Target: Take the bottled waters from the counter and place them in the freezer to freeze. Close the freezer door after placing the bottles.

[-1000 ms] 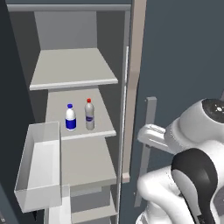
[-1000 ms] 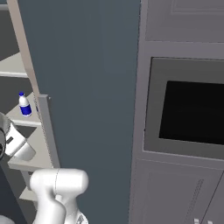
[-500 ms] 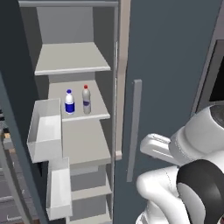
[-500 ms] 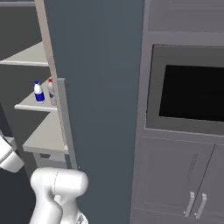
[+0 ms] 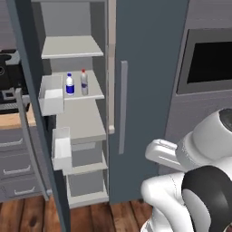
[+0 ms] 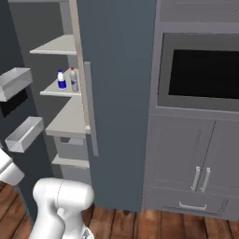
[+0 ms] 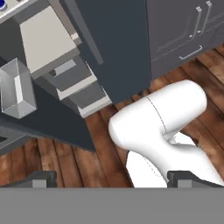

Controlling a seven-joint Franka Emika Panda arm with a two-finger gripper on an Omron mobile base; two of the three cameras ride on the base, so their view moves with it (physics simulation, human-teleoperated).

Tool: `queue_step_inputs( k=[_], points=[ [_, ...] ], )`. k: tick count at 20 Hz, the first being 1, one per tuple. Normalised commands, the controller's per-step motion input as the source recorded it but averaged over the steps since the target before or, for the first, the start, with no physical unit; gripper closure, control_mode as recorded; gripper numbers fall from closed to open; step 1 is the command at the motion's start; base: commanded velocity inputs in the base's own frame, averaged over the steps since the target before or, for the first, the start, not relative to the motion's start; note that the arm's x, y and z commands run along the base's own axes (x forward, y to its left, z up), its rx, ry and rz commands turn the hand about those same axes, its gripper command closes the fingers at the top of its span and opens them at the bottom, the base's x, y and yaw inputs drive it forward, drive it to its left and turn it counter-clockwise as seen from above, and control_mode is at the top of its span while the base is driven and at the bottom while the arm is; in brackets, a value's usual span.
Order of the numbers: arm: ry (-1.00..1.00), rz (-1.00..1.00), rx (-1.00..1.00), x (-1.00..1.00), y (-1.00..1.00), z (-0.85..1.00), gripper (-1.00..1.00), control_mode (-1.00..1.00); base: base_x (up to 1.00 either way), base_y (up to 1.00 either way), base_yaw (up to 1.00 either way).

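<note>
**Both bottles on the freezer shelf, door standing wide**

While the freezer stands as the largest thing in sight, its tall slate-grey body shows pale grey shelves inside, and its plain twin door with a vertical bar handle sits shut on the right half. The freezer door hangs swung far out to the left, seen nearly edge-on in the left base view, with pale bins fixed to its inner face; one such bin also appears from above in the hand view. Right of the freezer stands the grey wall-oven cabinet, a dark oven window above paired cupboard doors with silver handles. Past the open door at the far left, a strip of the light wood desk tops grey drawers. Wood flooring runs below.

On the second shelf from the top, the two bottled waters stand upright just beside each other: the white bottle with blue cap on the left, the clear-grey bottle with red cap on the right.

Low in the hand view, the tool looks down at the floor with its two dark finger tips spread wide and nothing between them.
</note>
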Motion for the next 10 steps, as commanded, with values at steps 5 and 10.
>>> queue_step_inputs(
  k=[5, 10],
  points=[
    [0.00, 0.00, 0.00, 0.00, 0.00, 0.00, -1.00, 1.00, -0.50, 0.38, -0.03],
    [0.00, 0.00, 0.00, 0.00, 0.00, 0.00, -1.00, 1.00, -0.04, 0.49, -0.06]
  ],
)
